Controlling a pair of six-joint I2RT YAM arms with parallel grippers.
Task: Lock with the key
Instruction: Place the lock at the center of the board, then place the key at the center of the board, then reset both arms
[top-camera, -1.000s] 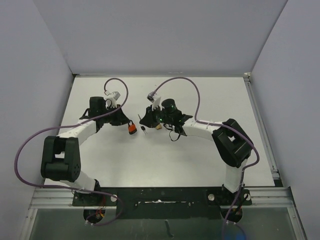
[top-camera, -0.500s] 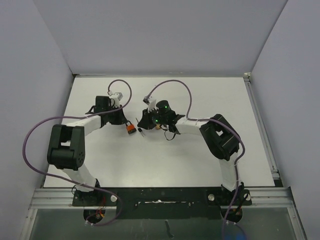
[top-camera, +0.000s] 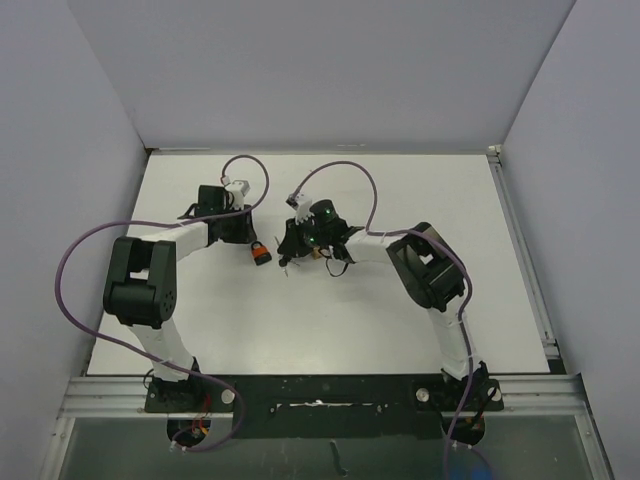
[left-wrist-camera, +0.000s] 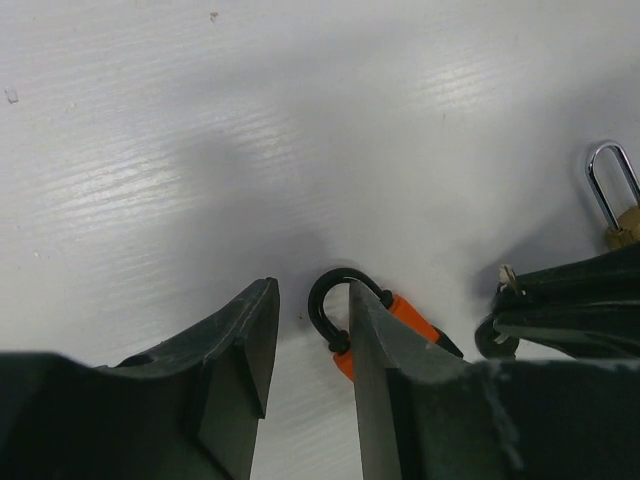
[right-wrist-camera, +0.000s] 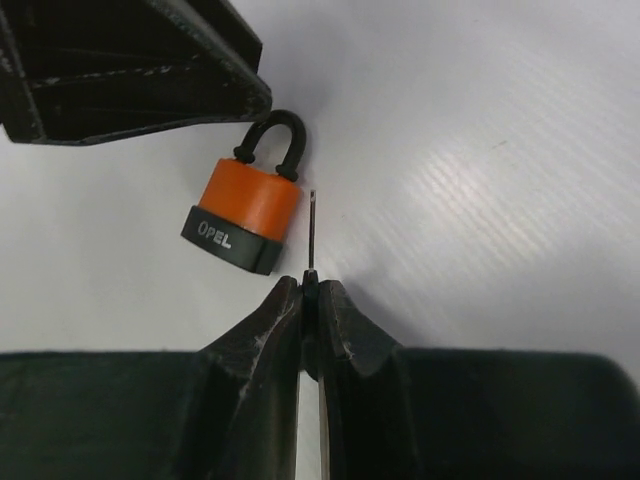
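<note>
Orange-bodied padlock (right-wrist-camera: 245, 215) with black base and black shackle is lying on the white table (right-wrist-camera: 480, 150), a thin metal key (right-wrist-camera: 312, 232) just beside it.
One finger of the left gripper (left-wrist-camera: 310, 292) is hiding most of the lock's body in its wrist view, and the key's head is sitting buried in the right gripper (right-wrist-camera: 311, 285), pinched tight. Both elbows are sitting closer in than a second ago. Left jaws are standing spread, shackle at the gap. White "OPEL" is showing on the base.
</note>
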